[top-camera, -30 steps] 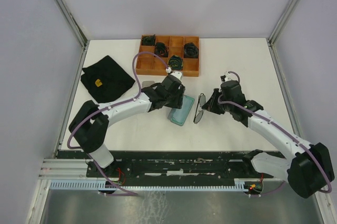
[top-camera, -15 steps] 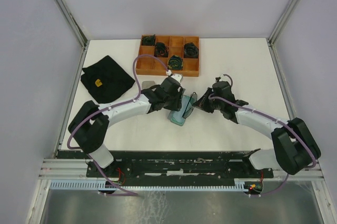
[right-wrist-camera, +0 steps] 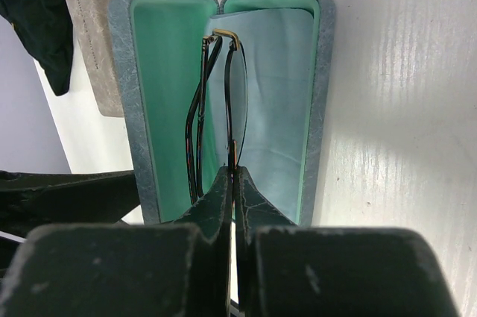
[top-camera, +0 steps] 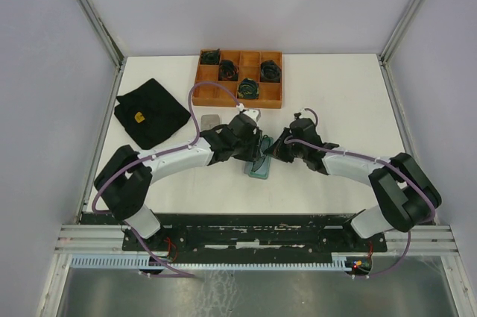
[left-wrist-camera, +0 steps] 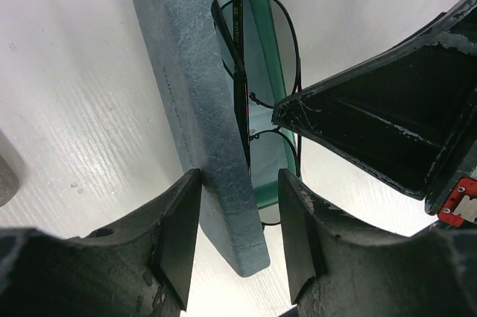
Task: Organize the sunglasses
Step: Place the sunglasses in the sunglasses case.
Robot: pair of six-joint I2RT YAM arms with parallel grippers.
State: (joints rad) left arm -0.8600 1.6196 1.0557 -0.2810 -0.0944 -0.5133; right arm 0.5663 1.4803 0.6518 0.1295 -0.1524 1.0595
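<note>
One pair of thin dark wire sunglasses (right-wrist-camera: 216,93) stands on edge, folded, inside an open grey-blue case (right-wrist-camera: 171,93) with a green lining. My right gripper (right-wrist-camera: 233,175) is shut on the sunglasses' frame over the case. In the left wrist view the sunglasses (left-wrist-camera: 238,71) lean by the raised lid (left-wrist-camera: 197,93). My left gripper (left-wrist-camera: 238,190) is open and straddles that lid's near end. In the top view the case (top-camera: 259,166) lies at mid-table between my left gripper (top-camera: 252,147) and my right gripper (top-camera: 274,149). No second pair shows.
A closed grey case (top-camera: 210,120) lies left of the open one and also shows in the right wrist view (right-wrist-camera: 89,41). A black cloth (top-camera: 151,110) lies at the left. A wooden compartment tray (top-camera: 197,89) at the back holds several dark green coiled bundles (top-camera: 248,88).
My right gripper has carried the sunglasses left, from beside the case into the open case. My left gripper has shifted slightly along the case lid.
</note>
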